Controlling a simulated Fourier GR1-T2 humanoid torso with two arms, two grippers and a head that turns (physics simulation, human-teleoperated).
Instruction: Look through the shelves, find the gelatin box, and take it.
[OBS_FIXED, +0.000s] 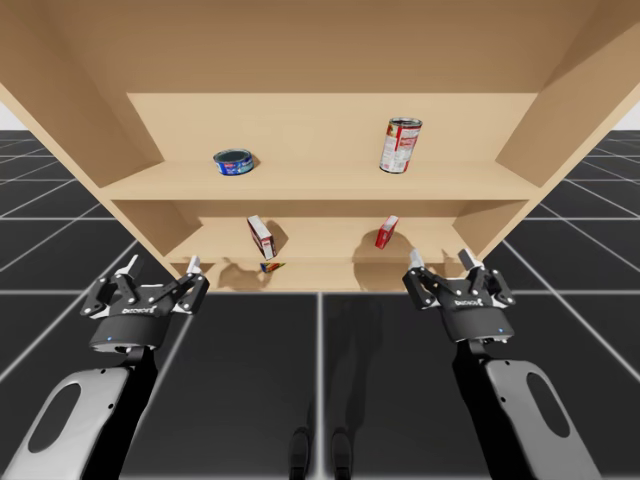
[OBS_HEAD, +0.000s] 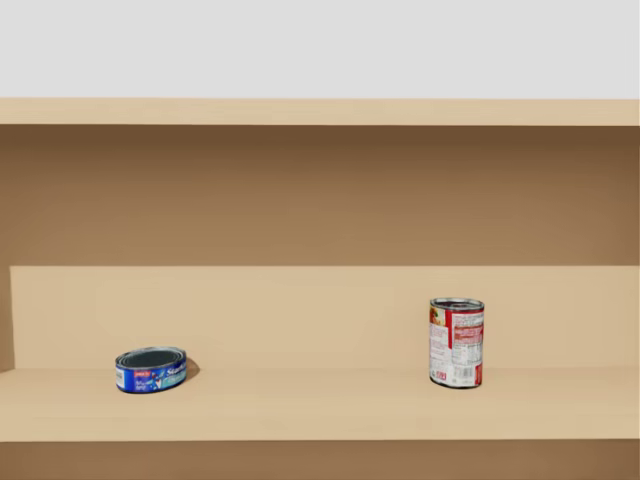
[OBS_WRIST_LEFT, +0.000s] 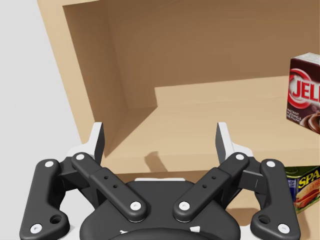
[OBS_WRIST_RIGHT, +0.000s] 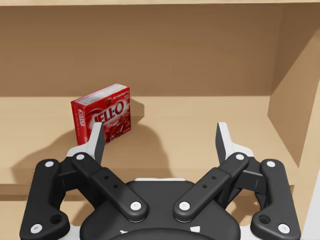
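High view looks down on the whole shelf (OBS_FIXED: 320, 180) from its front. Head view faces its upper board (OBS_HEAD: 320, 405), nearer, sharing the flat can (OBS_HEAD: 151, 370) and tall can (OBS_HEAD: 457, 343). Wrist views look into its lower board (OBS_WRIST_RIGHT: 200, 130), close.

The small red rectangular cardboard box (OBS_WRIST_RIGHT: 102, 114) stands on the wooden lower shelf (OBS_WRIST_RIGHT: 190, 125) (right half), broad printed face forward, turned slightly aside.

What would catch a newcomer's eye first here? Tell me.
A flat blue can and a tall red-and-white can stand apart on the upper shelf. On the lower shelf a bright red box stands ahead of my open right gripper.
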